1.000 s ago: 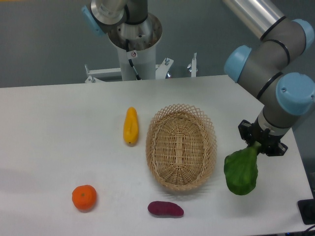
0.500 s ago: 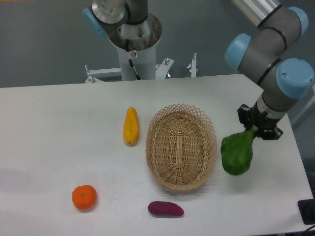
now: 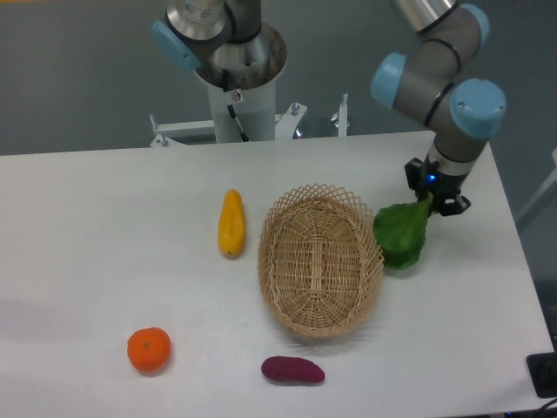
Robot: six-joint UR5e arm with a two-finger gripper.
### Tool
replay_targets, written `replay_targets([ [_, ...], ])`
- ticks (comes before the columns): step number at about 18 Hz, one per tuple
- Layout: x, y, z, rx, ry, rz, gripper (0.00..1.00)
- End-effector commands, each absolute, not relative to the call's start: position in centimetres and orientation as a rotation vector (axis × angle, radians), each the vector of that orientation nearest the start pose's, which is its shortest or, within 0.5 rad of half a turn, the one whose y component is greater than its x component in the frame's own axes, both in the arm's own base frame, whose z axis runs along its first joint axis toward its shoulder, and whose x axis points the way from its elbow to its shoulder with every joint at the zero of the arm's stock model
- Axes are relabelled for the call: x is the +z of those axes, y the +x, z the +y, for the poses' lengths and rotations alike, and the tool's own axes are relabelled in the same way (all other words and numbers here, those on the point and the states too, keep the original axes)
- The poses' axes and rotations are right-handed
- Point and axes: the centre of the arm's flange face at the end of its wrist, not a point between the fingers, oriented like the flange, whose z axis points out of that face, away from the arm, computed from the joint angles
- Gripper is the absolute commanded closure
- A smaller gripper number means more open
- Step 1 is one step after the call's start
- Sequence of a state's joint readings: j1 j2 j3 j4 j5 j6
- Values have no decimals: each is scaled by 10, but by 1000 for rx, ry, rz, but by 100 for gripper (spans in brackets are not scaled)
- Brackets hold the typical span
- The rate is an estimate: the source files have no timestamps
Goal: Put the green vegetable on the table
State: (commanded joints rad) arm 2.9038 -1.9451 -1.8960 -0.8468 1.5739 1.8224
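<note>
The green vegetable (image 3: 401, 235) is a bright green leafy piece with a pale stalk pointing up and right. It hangs just right of the wicker basket's rim, over the white table (image 3: 104, 226). My gripper (image 3: 432, 198) is shut on its stalk, with the broad leaf drooping down and left below the fingers. Whether the leaf touches the tabletop or the basket rim is not clear from this view.
An oval wicker basket (image 3: 319, 258) sits at the table's centre right. A yellow corn-like vegetable (image 3: 231, 222) lies to its left. An orange (image 3: 149, 349) is at the front left and a purple sweet potato (image 3: 293, 370) lies in front of the basket.
The arm has carried the green vegetable away from the front right area, back and leftward, until it is beside the basket's right rim. Nothing else moved.
</note>
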Motion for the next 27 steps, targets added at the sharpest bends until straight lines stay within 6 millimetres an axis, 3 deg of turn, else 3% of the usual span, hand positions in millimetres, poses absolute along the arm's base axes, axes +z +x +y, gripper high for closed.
replay_targets([
  [3, 207, -508, 262, 31, -3050, 766, 57],
  [4, 207, -507, 261, 31, -3050, 764, 43],
  [6, 207, -508, 260, 31, -3052, 759, 0],
  [12, 225, -514, 260, 87, -3055, 740, 0],
  [17, 279, -533, 271, 245, -3043, 750, 0],
  [27, 336, -584, 304, 216, -2990, 700, 0],
])
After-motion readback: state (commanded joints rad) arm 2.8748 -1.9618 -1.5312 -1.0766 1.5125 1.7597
